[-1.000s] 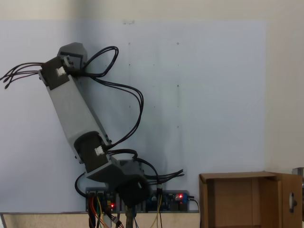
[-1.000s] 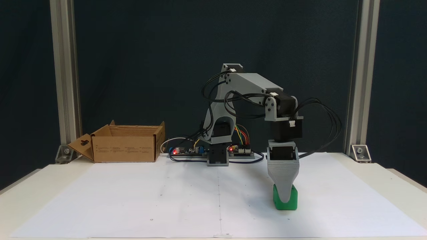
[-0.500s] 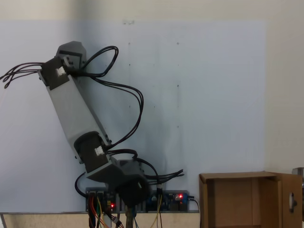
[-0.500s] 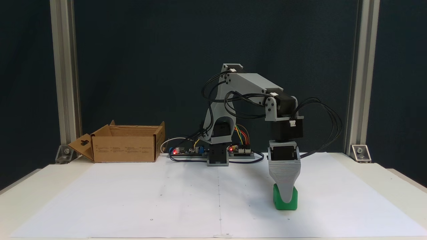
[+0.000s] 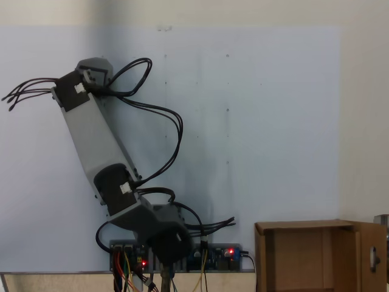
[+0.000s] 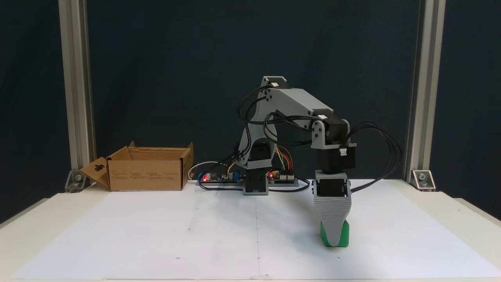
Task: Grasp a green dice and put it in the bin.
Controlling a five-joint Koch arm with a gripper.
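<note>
On the right half of a white paper sheet [image 6: 176, 227], seen from the front fixed view, a grey arm [image 6: 297, 102] bends over and points its gripper [image 6: 332, 242] straight down onto a green dice [image 6: 343, 235]. The dice sits on the sheet, and the gripper's broad ribbed finger covers its middle, so green shows on either side and below the tip. Only this one finger faces the camera; the other would lie behind it, so I cannot tell whether the jaws are apart or closed on the dice. The vertical pose suggests a top-down grasp, with the fingers meant to straddle the cube from front and back.

The bin [image 6: 146, 172], a brown cardboard box with a side flap folded outward, rests at the back left of the table, well apart from the dice and on the far side of the arm's base [image 6: 255, 184]. Its open top and outward-folded flap leave a clear way in from above. Circuit boards [image 6: 219, 177] with red lights and coloured wires lie beside the base.

From the other fixed view, which looks down from above, the arm [image 5: 97, 152] reaches diagonally up and to the left over the sheet, black cables [image 5: 158, 115] looping off its joints, and the bin [image 5: 316, 255] shows at lower right. The arm's own wrist hides the dice here.

As a judgement, the task is at the grasping step: the dice is not yet lifted, and the carry across to the bin remains.
</note>
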